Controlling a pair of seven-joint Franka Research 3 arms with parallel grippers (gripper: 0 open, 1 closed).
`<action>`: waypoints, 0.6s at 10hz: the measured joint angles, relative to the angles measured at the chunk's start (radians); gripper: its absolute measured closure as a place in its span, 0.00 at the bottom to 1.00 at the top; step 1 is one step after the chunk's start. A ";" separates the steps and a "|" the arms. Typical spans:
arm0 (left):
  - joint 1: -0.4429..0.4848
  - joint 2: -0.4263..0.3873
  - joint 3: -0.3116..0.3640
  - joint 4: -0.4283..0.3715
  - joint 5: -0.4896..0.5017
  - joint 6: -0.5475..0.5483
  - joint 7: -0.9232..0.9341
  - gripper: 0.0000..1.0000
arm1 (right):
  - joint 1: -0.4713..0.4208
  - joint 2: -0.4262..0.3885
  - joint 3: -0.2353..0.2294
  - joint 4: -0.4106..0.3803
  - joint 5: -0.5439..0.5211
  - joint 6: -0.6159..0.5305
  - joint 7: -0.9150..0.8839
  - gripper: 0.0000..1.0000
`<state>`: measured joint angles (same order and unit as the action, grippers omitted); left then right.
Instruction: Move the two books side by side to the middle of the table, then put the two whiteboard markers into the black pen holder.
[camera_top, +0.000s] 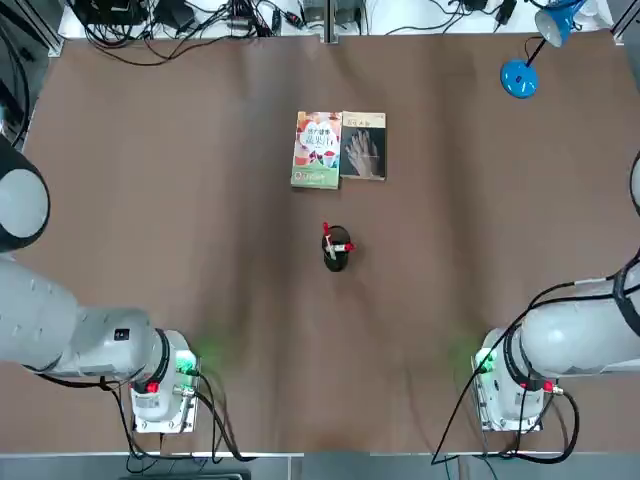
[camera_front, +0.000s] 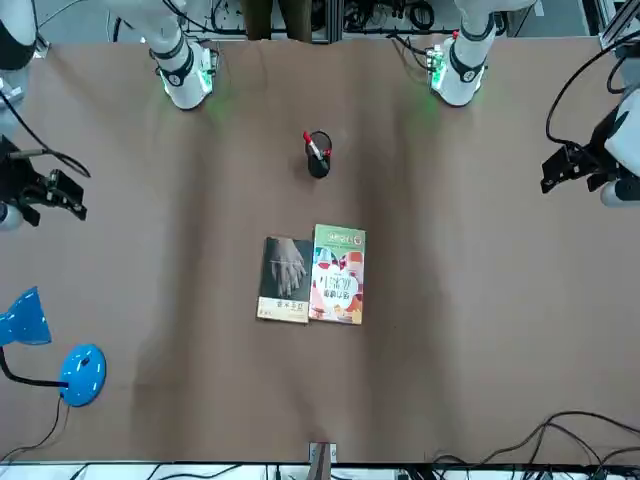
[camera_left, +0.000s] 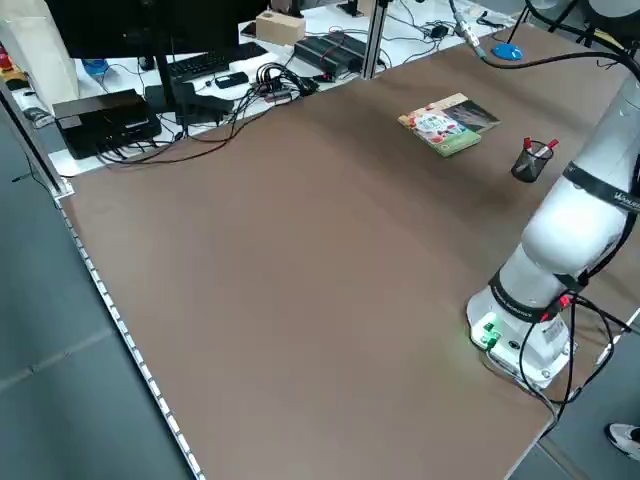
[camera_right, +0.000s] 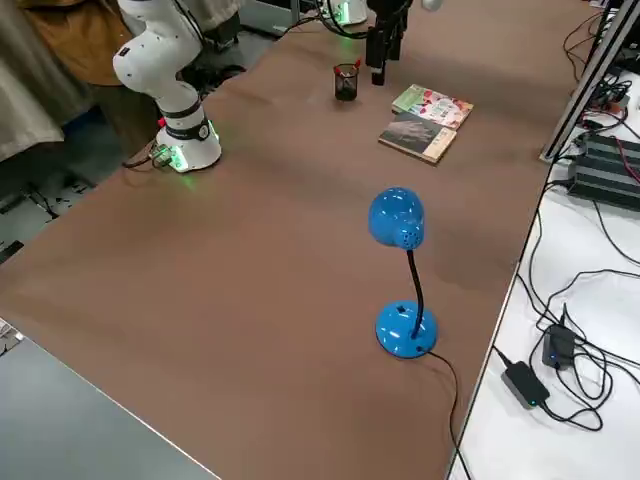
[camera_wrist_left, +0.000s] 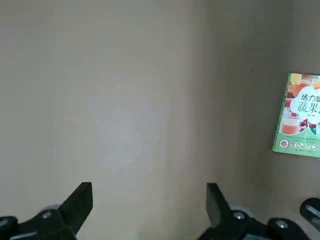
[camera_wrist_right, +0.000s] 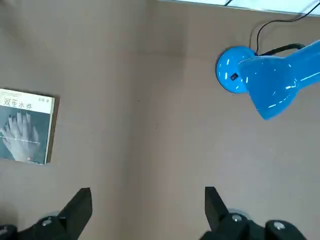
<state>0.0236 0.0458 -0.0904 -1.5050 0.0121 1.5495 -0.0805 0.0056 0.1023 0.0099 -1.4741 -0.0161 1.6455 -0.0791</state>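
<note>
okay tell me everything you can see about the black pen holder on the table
The black pen holder is a small round dark cup standing upright on the brown table, nearer the arms' bases than the two side-by-side books and apart from them. Two white whiteboard markers with red caps stick out of its open top, leaning at angles. Neither gripper is near it; nothing else touches it.

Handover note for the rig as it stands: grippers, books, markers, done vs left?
Left gripper: open, empty, over bare table.
Right gripper: open, empty, over bare table between the grey book and the blue lamp.
Books: colourful book and grey book side by side, mid-table.
Markers: both whiteboard markers stand in the black pen holder, red caps up, on the robot's side of the books.
Done: both steps look complete.
Left: nothing visible.
</note>
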 joint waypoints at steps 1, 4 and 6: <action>0.002 0.000 0.001 0.002 0.000 0.000 0.000 0.00 | 0.000 0.000 0.000 0.000 0.003 0.000 0.001 0.00; 0.001 0.000 0.001 0.003 0.000 0.000 0.000 0.00 | -0.001 -0.006 0.000 0.006 0.009 0.006 0.003 0.00; 0.003 0.000 0.002 0.003 0.000 0.000 0.001 0.00 | -0.010 -0.007 0.000 0.006 0.009 0.008 0.002 0.00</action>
<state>0.0265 0.0458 -0.0886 -1.5017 0.0121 1.5498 -0.0797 -0.0041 0.0952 0.0101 -1.4683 -0.0074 1.6533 -0.0766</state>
